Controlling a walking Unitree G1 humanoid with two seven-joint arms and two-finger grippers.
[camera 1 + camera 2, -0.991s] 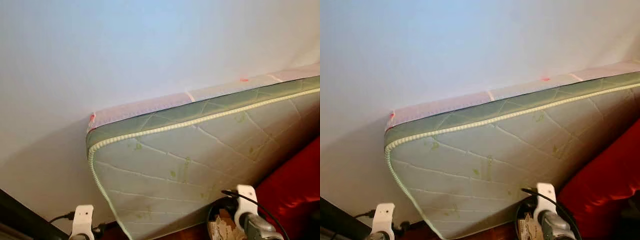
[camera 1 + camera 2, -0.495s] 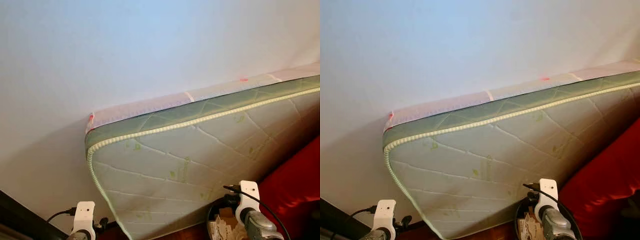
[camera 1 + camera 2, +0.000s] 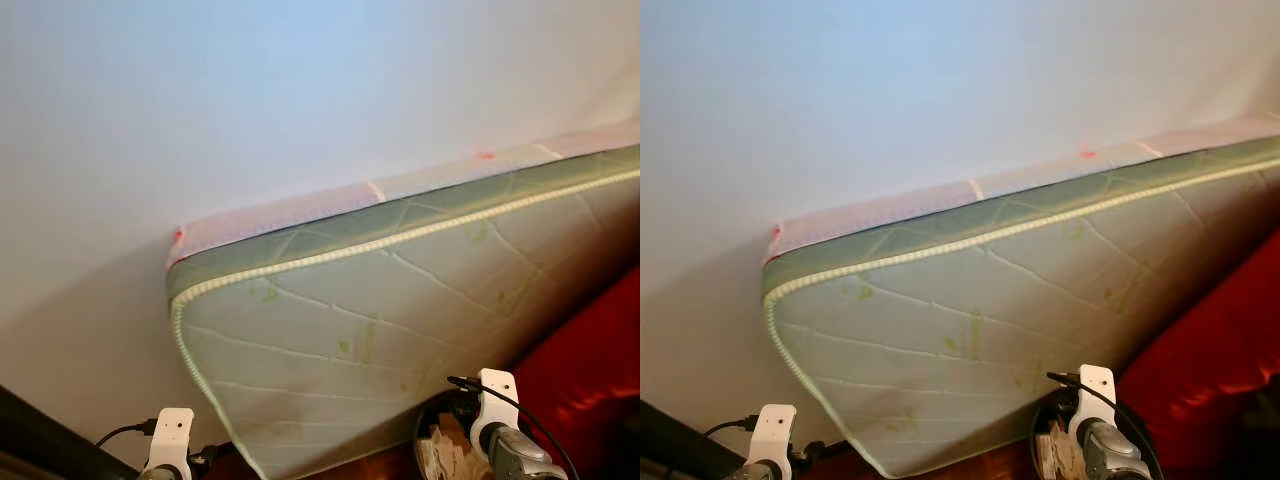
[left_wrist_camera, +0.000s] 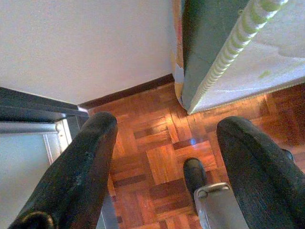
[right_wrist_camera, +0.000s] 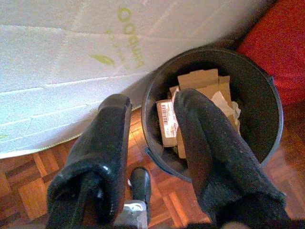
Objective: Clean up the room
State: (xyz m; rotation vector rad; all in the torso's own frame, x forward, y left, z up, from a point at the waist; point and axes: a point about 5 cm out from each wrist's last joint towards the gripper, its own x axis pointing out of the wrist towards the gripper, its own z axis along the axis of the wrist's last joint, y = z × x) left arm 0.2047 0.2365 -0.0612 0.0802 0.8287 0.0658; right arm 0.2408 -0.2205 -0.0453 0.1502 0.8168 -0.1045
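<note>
Two tools hang low before a mattress that stands on its long edge, leaning against a white wall. The left tool has its black fingers spread wide with nothing between them, above bare parquet floor near the mattress's lower corner; a dark metal frame stands beside it at the wall. The right tool is likewise parted and empty, poised above the near rim of a black bucket that sits on the floor just beside the mattress face. Inside the bucket lie pieces of cardboard and what may be crumpled paper, though the fingers hide part of it. Something red, cloth or a cushion, sits to the robot's right of the bucket.
</note>
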